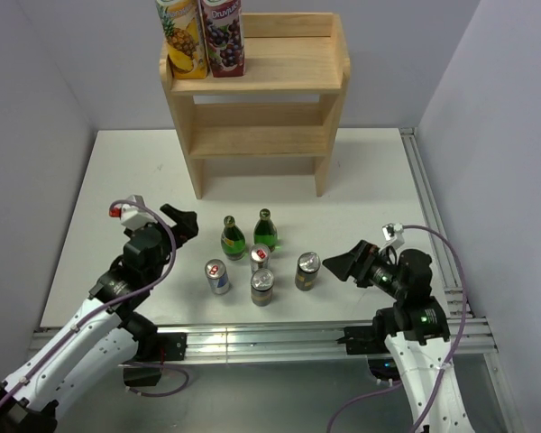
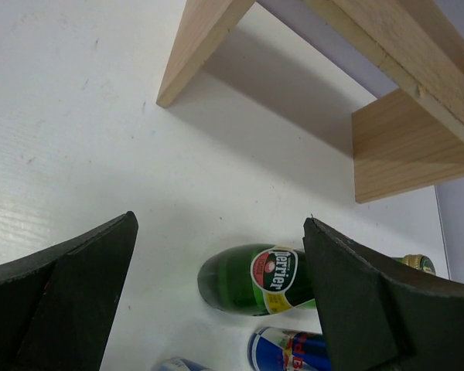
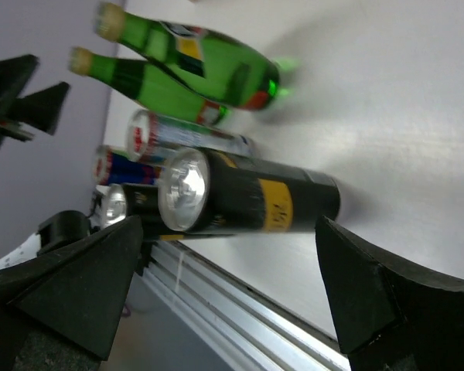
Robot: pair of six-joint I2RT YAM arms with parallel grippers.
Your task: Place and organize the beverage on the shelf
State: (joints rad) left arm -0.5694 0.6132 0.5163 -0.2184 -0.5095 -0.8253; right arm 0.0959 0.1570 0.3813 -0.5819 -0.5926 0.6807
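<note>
Top external view: left gripper (image 1: 187, 223) and right gripper (image 1: 335, 263) are held spread wide, nothing clamped. The shelf (image 1: 279, 72) is set at the far side of the table (image 1: 126, 180), bottles (image 1: 232, 240) and cans (image 1: 262, 287) grouped before it.

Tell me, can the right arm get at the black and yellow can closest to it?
Probably yes. The right gripper is open and faces the black and yellow can, nothing stands between them, and the other cans stand on its far side.
</note>
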